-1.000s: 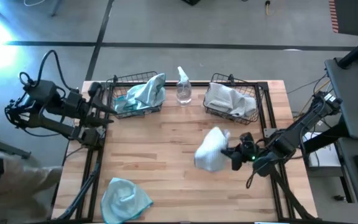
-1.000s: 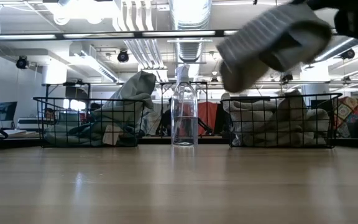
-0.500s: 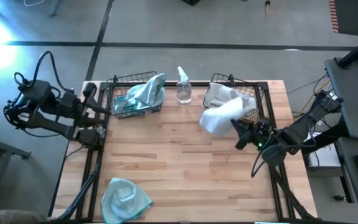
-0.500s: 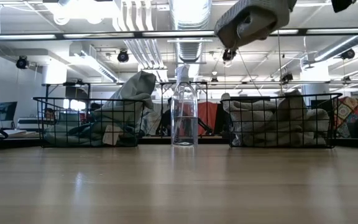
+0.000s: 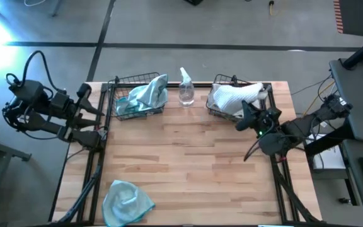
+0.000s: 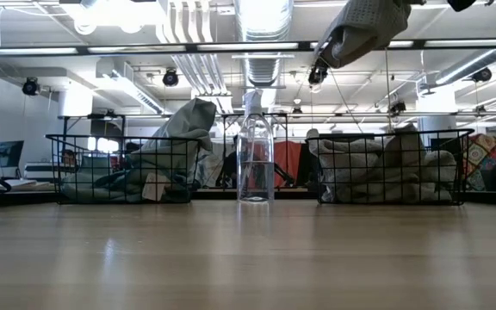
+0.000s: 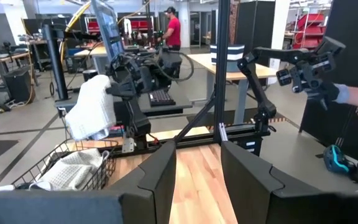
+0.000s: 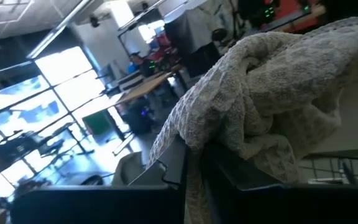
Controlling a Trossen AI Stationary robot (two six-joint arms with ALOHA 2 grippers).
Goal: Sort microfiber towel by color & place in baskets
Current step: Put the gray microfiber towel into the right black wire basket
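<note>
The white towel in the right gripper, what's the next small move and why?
Probably lower it a little and open the jaws. The right gripper holds the white towel over the right basket, which already holds pale cloths, while the blue ones sit in the left basket.

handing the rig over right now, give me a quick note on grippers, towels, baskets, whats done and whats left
Right gripper: shut on a grey-white towel, held above the right basket, not yet released.
Left gripper: open, empty, off the table's left edge beside the left basket.
Done: teal towels in the left basket, grey-white towels in the right.
Left: drop the held towel; one teal towel lies at the table's front-left corner.
</note>
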